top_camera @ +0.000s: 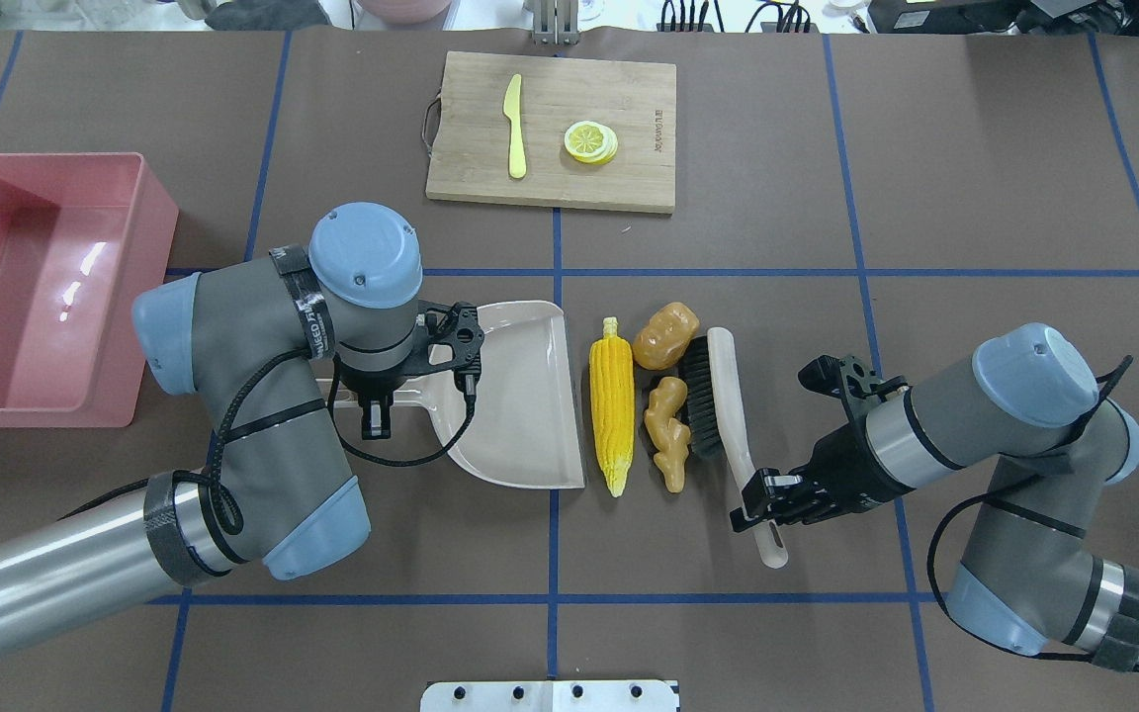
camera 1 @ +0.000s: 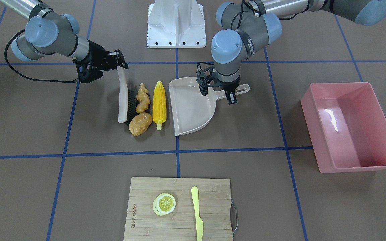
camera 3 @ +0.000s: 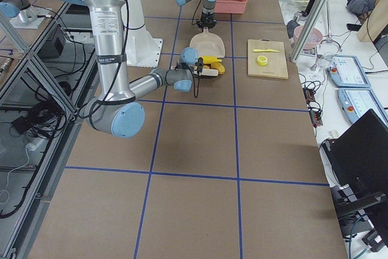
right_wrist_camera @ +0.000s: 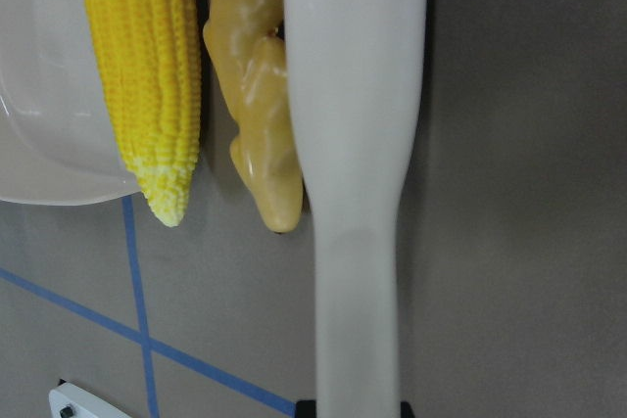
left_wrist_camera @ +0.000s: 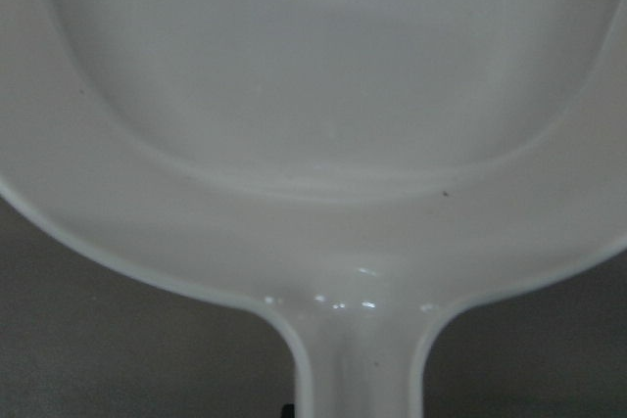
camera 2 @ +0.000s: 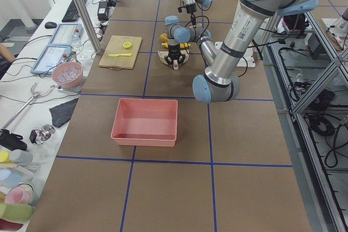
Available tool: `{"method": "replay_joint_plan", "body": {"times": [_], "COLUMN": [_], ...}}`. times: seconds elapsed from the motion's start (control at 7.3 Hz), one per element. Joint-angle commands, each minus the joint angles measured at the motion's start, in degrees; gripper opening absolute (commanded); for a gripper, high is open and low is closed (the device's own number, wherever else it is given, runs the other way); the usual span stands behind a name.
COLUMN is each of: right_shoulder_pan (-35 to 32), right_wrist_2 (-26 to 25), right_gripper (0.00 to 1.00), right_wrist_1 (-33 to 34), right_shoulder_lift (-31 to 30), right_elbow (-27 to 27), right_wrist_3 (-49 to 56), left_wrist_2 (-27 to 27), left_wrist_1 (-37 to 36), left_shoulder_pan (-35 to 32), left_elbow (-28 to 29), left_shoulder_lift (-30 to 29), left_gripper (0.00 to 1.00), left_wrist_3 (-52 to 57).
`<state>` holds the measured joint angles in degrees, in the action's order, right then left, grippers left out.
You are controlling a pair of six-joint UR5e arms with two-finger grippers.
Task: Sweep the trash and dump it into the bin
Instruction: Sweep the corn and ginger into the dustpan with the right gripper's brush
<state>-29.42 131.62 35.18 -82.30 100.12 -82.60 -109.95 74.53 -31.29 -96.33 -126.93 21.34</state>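
Observation:
The trash lies in a row mid-table: a yellow corn cob (top_camera: 611, 415), a tan ginger root (top_camera: 666, 430) and a brown potato (top_camera: 665, 334). On one side of them a beige dustpan (top_camera: 520, 396) rests flat, its open edge next to the corn. My left gripper (top_camera: 373, 420) is shut on the dustpan's handle. On the other side a white brush (top_camera: 731, 396) touches the ginger and potato with its dark bristles, and my right gripper (top_camera: 749, 504) is shut on its handle. The pink bin (top_camera: 45, 297) stands beyond the left arm and holds nothing.
A wooden cutting board (top_camera: 629, 168) at the far side carries a lemon slice (top_camera: 590, 141) and a pale yellow knife (top_camera: 515, 129). The white robot base plate (camera 1: 176, 23) sits at the near edge. Blue tape lines cross the brown tabletop.

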Motion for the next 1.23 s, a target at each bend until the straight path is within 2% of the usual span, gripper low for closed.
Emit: {"method": "replay_joint_plan", "body": {"times": [0.0,0.27,0.68,1.1], "right_shoulder_pan": [2.17,2.53,2.7,5.24], "right_wrist_2": [-1.54,-1.72,-2.5,-5.31], "right_gripper": [0.0,0.0,0.0,0.0], "right_wrist_1": [0.32,0.67,9.88,10.96], "right_shoulder_lift": [0.56,2.58,9.69,12.16], "right_elbow": [-0.36,-0.88,-0.89,-0.89], "right_wrist_3": [-0.02,-0.02,0.07,-0.02], "left_wrist_2": [0.0,0.0,0.0,0.0], "left_wrist_1": [0.0,0.0,0.0,0.09], "left_shoulder_pan": [0.0,0.0,0.0,0.0], "left_elbow": [0.0,0.0,0.18,0.53], "left_shoulder_lift": [0.01,0.01,0.01,-0.08], "left_gripper": [0.0,0.0,0.0,0.0], "left_wrist_3": [-0.07,-0.07,-0.07,-0.07]}}
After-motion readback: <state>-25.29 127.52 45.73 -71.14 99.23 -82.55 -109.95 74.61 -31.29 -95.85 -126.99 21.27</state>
